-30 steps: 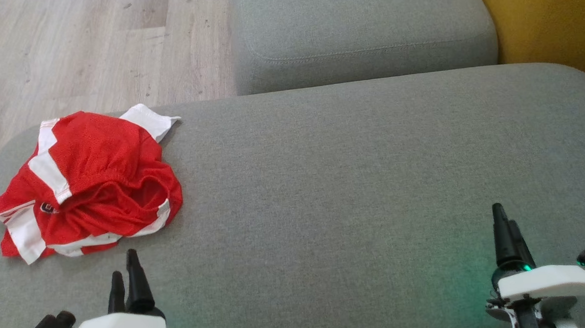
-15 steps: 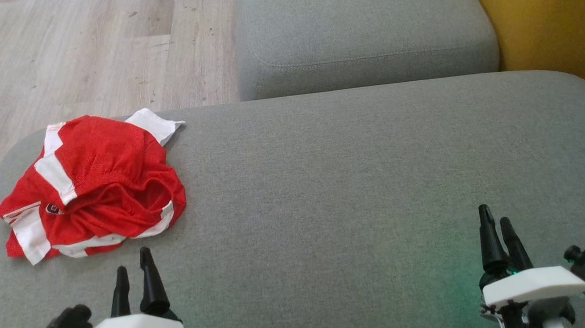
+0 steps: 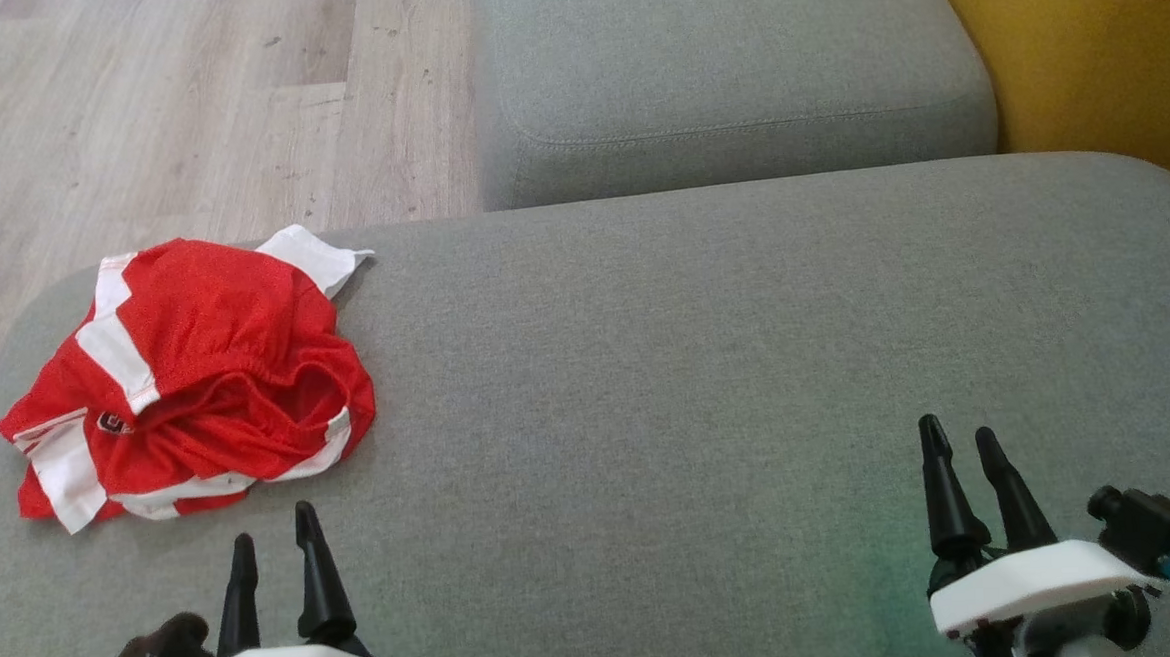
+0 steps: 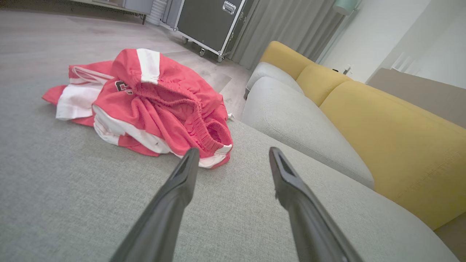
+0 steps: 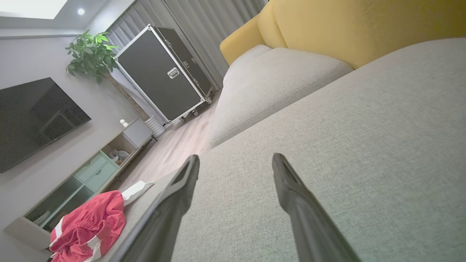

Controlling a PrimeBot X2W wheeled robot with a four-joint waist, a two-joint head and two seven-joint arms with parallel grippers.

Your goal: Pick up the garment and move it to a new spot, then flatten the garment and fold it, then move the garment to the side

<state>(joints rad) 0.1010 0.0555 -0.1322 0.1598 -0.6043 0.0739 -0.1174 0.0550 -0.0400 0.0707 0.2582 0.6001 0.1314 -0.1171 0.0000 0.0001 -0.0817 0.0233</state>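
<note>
garment (image 3: 197,379) is lying crumpled just ahead of left gripper (image 3: 273,521), untouched. right gripper (image 3: 955,427) is hovering well apart; both are standing fingers-spread, empty.

garment (image 3: 207,368) — red, white stripes | cushion (image 3: 748,380) — grey

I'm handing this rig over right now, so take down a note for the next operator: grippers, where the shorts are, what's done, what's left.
Left gripper: open, empty, fingers pointing at the shorts from just short of them, not touching.
Right gripper: open, empty, above the cushion, far from the shorts.
Shorts: crumpled in a heap at the cushion's left end.
Done: nothing yet; shorts not picked up.
To do: pick up, move to a new spot, flatten, fold, move aside.
</note>
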